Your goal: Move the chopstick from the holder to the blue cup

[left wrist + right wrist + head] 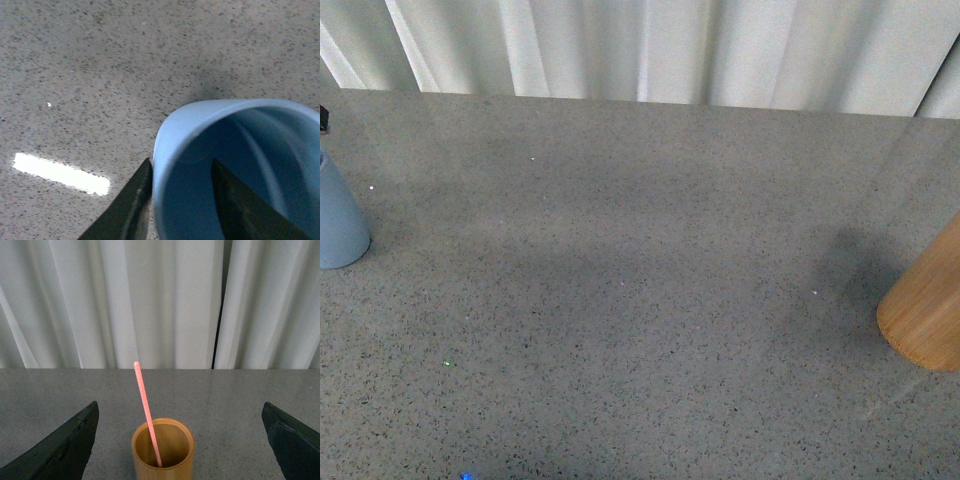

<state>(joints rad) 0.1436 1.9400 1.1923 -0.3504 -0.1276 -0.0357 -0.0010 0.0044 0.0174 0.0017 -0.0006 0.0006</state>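
The pale blue cup (338, 225) stands at the table's left edge in the front view. In the left wrist view my left gripper (180, 172) is open astride the cup's rim (165, 150), one finger outside the wall and one inside. The wooden holder (926, 315) stands at the right edge of the front view. In the right wrist view the holder (162, 452) stands upright with one salmon-pink chopstick (146, 412) leaning in it. My right gripper (180, 440) is open wide, its fingers (60, 450) on either side of the holder and apart from it.
A grey speckled tabletop (640, 280) stretches between the cup and the holder. A white pleated curtain (650, 45) hangs behind the table's far edge. A bright reflection (60, 172) lies on the table beside the cup.
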